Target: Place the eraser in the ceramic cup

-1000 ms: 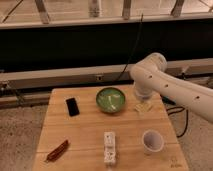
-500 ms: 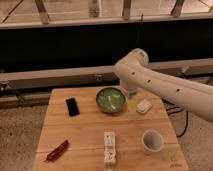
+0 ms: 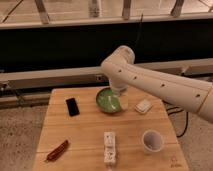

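Observation:
The eraser [image 3: 73, 106], a small flat black block, lies on the left part of the wooden table [image 3: 85, 132]. Near the front right corner stands the white ceramic cup [image 3: 152, 141], upright and empty. My white arm reaches in from the right, with its bend high above the table's back edge. The gripper [image 3: 120, 96] hangs below that bend, over the right rim of a green bowl [image 3: 106, 101]. It is well right of the eraser and behind the cup, and it holds nothing.
A small white squarish pad [image 3: 143, 106] lies right of the bowl. A long white ridged block [image 3: 110, 147] sits at front centre, and a red elongated object [image 3: 57, 150] at front left. A dark barrier and rails run behind the table.
The arm has swung left, from above the white pad to over the green bowl's right side. The objects on the table have not moved.

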`<state>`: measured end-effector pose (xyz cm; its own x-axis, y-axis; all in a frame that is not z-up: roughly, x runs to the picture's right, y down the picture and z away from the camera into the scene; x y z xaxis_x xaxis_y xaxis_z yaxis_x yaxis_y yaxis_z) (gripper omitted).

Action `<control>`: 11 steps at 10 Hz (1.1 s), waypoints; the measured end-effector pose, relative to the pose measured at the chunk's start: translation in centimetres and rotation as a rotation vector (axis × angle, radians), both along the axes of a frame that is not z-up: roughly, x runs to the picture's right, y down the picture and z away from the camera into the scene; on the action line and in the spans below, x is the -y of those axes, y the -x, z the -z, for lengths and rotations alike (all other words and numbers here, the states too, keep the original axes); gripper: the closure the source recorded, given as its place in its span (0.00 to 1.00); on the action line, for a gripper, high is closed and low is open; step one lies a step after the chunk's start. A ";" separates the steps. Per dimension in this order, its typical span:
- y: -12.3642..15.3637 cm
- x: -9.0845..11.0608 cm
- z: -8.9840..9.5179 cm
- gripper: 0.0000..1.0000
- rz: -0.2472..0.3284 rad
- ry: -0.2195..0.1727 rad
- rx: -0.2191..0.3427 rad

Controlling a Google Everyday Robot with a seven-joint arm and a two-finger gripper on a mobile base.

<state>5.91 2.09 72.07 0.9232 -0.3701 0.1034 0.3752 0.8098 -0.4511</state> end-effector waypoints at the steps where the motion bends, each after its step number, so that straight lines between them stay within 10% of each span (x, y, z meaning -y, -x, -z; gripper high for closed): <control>1: 0.2 0.1 0.0 0.20 0.010 -0.001 0.003; 11: 7.2 1.9 -1.2 0.20 0.186 -0.001 0.147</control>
<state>-1.27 0.16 73.24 0.8142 -0.5325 0.2312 0.5795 0.7213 -0.3794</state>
